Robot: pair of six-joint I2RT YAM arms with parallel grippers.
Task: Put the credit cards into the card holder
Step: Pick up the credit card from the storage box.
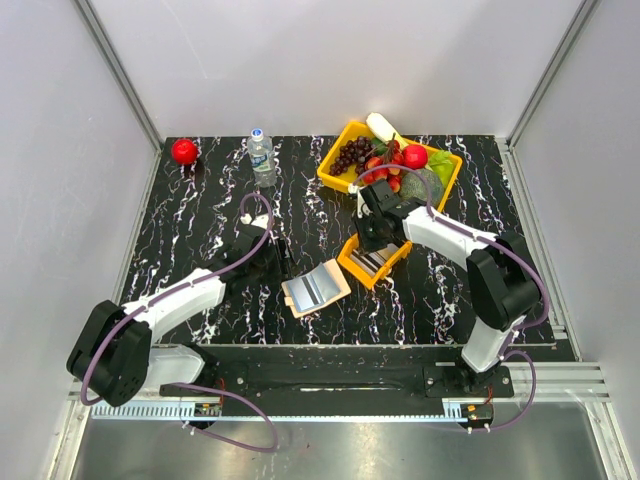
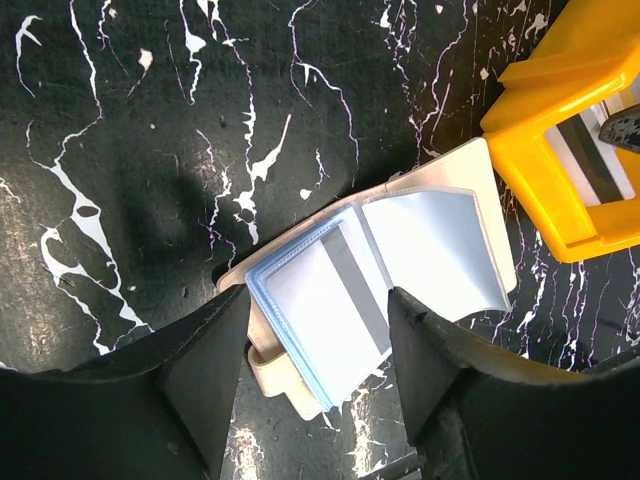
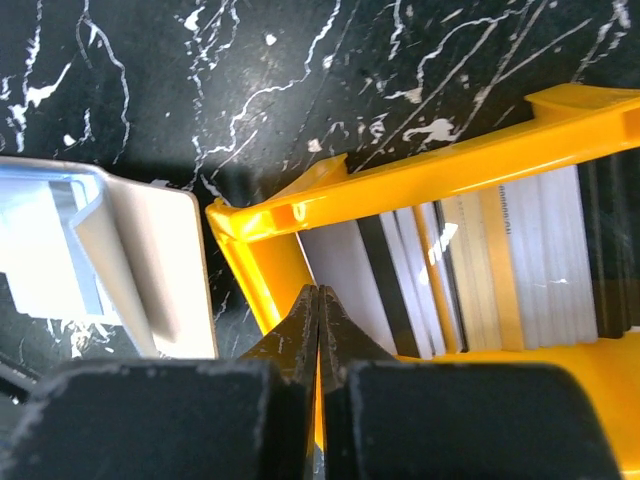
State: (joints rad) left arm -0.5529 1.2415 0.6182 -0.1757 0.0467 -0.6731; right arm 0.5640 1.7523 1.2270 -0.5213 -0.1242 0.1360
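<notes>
Clear to pass over bare table (image 1: 200, 215) left of the card holder (image 1: 316, 288) and along the near edge. Blocked on the holder's right by small orange tray (image 1: 355, 276), just beside it, narrow gap only. Crowded above that tray by right hand (image 3: 318, 292), with fruit bin (image 1: 336, 152) beyond. Isolated at rear left, well apart: water bottle (image 1: 262, 158) and red round fruit (image 1: 184, 151).

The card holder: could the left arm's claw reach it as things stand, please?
Probably yes: the left claw is open just short of the card holder, with nothing between them.
</notes>
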